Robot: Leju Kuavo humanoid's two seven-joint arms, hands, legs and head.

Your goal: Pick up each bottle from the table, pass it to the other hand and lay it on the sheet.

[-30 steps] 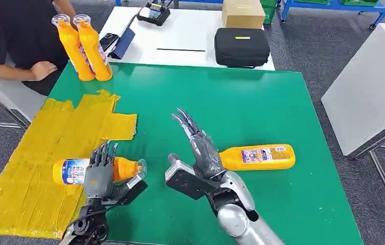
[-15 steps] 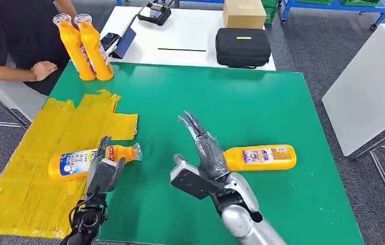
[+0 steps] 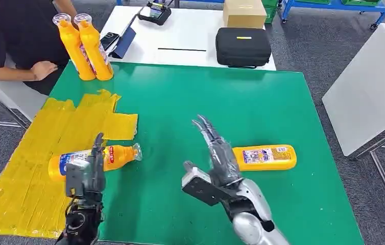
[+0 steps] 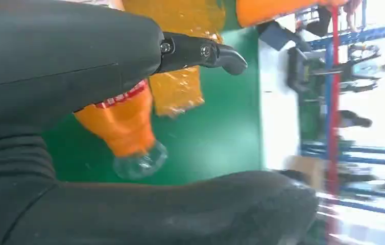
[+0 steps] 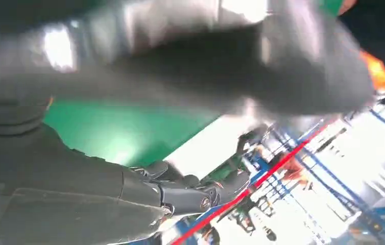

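Note:
An orange bottle [image 3: 75, 160] with a white-blue label lies on the yellow sheet [image 3: 27, 189], its clear cap past the sheet's edge over the green table [image 3: 206, 97]. My left hand [image 3: 86, 172] hovers just on my side of it, fingers straight and apart, holding nothing. In the left wrist view the bottle [image 4: 124, 122] lies free between thumb and fingers. A second orange bottle [image 3: 264, 157] lies on the table to the right. My right hand [image 3: 217, 153] is open beside its neck end and hides the cap. Two more bottles [image 3: 84, 47] stand upright at the far left corner.
A person in a dark top sits at the far left, one hand [image 3: 43, 69] resting near the upright bottles. Behind the green table a white table carries a black case [image 3: 242, 47], a cardboard box [image 3: 243, 12] and small devices. A white surface [image 3: 369, 87] stands at the right.
My left hand has risen beside the bottle lying on the sheet. My right hand has shifted right toward the second bottle.

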